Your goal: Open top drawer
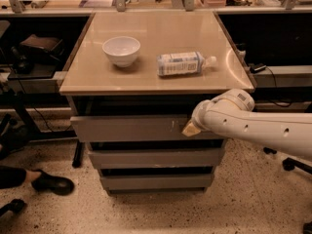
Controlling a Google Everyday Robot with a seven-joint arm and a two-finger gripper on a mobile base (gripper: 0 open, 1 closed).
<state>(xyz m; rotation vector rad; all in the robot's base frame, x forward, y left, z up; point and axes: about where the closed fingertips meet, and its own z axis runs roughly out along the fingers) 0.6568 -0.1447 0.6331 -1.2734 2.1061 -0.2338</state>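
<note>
1. Worktop point(161, 23): beige, glossy, sits on a grey 3-drawer unit.
2. Top drawer point(122, 129): directly under the worktop's front edge. It's the widest and tallest of the three. Flat grey front, no handle, small pale scratches point(173, 126) right of centre. There's a dark gap betw. its upper edge and the worktop's front edge. Can't tell from this angle how far out it stands.
3. Gripper point(190, 128): below the front edge, toward the front-right corner. Its pale tip is at the top drawer's front, just right of the scratches. Spread or pressed together: can't tell.
4. Arm point(253, 126): white, comes in from the right, passing under the front-right corner, approx. level w/ the top drawer.
5. Bowl point(121, 50): white, upright, on the worktop's left half, abt midway betw. front and back edges.
6. Bottle point(183, 63): lying on its side right of centre, cap end toward the right edge, apart from the bowl.
7. Middle drawer point(156, 158) and bottom drawer point(156, 182): below the top drawer, narrower plain grey fronts.
8. Shoe point(51, 183): black, on the speckled floor point(243, 204), out beyond the front-left corner.
</note>
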